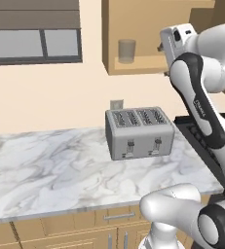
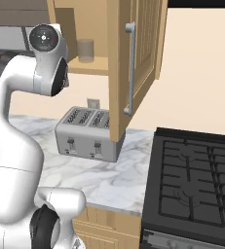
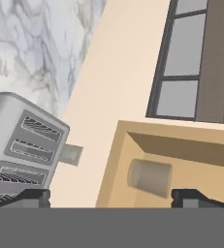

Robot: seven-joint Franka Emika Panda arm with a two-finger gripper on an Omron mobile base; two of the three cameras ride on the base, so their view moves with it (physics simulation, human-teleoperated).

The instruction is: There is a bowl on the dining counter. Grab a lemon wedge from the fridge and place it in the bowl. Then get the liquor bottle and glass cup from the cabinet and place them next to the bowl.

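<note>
The glass cup [image 1: 126,50] stands alone on the shelf of the open tan cabinet [image 1: 143,65], also seen from the right as the cup [image 2: 85,50] behind the swung-out cabinet door [image 2: 133,63]. In the hand view, which is rolled sideways, the cup [image 3: 150,178] lies ahead of my gripper [image 3: 111,198], closer to the right fingertip [image 3: 191,197]. The gripper is open, fingers wide apart with nothing between them, still short of the shelf. My hand [image 1: 175,41] hovers in front of the cabinet opening. The liquor bottle, bowl, lemon wedge and fridge are out of view.
A silver four-slot toaster [image 1: 139,132] sits on the marbled counter [image 1: 46,170] below the cabinet, with a wall outlet [image 1: 116,104] behind it. A black stove [image 2: 196,185] lies to the right. A window [image 1: 33,44] is at upper left.
</note>
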